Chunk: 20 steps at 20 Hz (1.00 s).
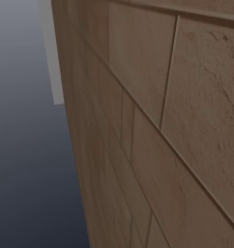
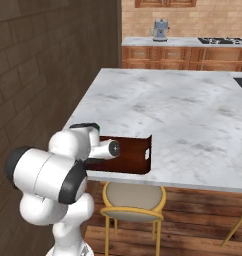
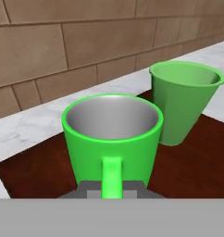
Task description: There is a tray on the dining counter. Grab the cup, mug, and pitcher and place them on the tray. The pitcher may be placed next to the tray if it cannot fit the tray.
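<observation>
Mug [image 3: 111,139] sits over the tray [image 3: 35,173], beside the cup [image 3: 185,99]; your hand [image 3: 112,189] pinches its handle. Judged next: release it, then fetch the pitcher.

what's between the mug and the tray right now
Nothing visible. The mug is already over the tray, with its handle at the gripper. The cup stands on the tray beside it, apart from it.
</observation>
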Tool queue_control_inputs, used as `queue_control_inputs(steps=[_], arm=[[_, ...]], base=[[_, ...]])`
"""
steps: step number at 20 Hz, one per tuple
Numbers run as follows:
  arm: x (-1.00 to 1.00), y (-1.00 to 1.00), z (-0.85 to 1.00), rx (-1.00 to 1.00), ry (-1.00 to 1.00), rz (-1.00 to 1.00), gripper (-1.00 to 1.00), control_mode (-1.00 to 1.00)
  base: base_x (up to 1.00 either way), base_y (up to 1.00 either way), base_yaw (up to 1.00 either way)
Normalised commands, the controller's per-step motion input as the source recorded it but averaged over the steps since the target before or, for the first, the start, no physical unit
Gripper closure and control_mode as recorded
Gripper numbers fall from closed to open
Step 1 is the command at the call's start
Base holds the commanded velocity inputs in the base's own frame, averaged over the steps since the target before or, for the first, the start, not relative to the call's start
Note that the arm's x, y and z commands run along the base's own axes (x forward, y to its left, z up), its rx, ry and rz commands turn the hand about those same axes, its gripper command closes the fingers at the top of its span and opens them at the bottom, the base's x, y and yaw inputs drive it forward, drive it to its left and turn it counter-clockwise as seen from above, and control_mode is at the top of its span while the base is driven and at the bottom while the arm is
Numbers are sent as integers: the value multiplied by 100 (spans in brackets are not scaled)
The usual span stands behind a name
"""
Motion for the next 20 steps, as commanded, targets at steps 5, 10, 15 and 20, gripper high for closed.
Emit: queue_control_inputs(steps=[5, 10, 15, 20], arm=[[31, 3, -28, 0, 0, 0, 100, -100], [12, 1, -15, 0, 0, 1, 100, -100], [0, 0, 0, 0, 0, 0, 100, -100], [0, 0, 0, 0, 0, 0, 100, -100]], base=[[0, 0, 0], [0, 0, 0], [0, 0, 0], [0, 0, 0]])
